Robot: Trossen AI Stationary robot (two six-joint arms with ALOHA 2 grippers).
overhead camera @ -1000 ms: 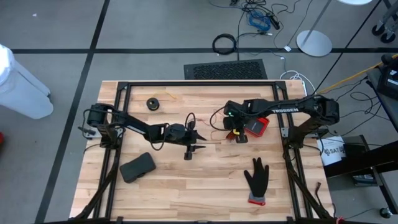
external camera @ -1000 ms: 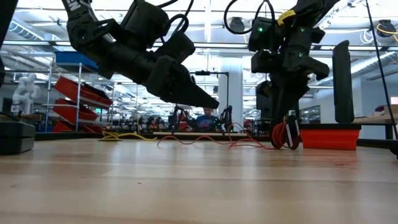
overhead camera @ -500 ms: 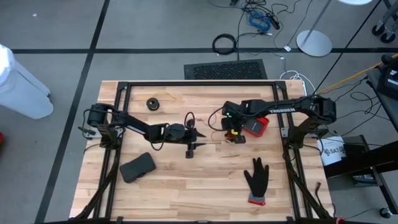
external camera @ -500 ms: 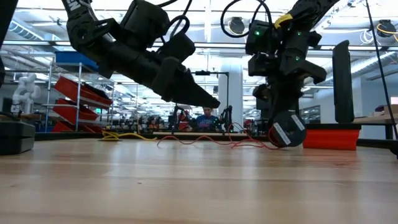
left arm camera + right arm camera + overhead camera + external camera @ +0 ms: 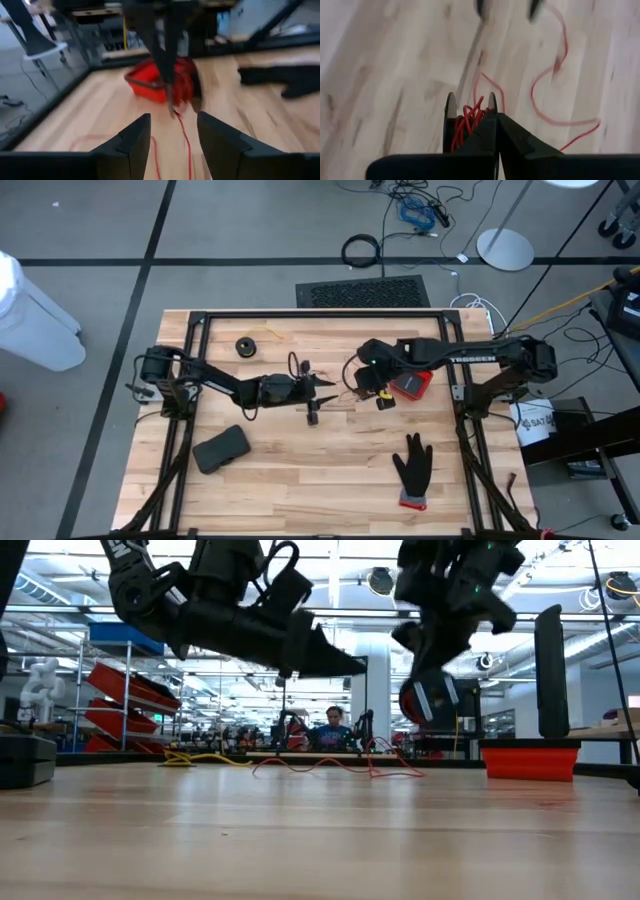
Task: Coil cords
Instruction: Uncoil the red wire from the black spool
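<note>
A small black spool [image 5: 430,700] wound with red cord [image 5: 468,121] hangs above the table's middle, with my right gripper [image 5: 377,390] shut on it. The rest of the red cord [image 5: 335,766] lies in loose waves on the wood. My left gripper [image 5: 322,398] hovers open and nearly level just to the spool's left, its fingers [image 5: 134,136] around nothing. The yellow-tan cord's black spool [image 5: 245,345] rests at the far left, and its cord [image 5: 200,757] lies loose on the table. My right gripper has its shut fingers [image 5: 482,136] at one flange [image 5: 491,104] of the red cord's spool. Whether they pinch the flange or strands beside it, I cannot tell. They slant down from the table's right. The spool hangs clear, its cord [image 5: 547,85] trailing slack.
A red tray [image 5: 412,383] sits just right of the spool. A black glove [image 5: 412,465] lies at the near right and a flat black pad [image 5: 220,448] at the near left. A black frame [image 5: 320,313] borders the table.
My right gripper has taken hold of the red cord's spool, which stood on the table, and has risen with it; the spool tipped and now hangs clear. My left gripper has tipped up from slanting down to nearly level and has risen a little.
</note>
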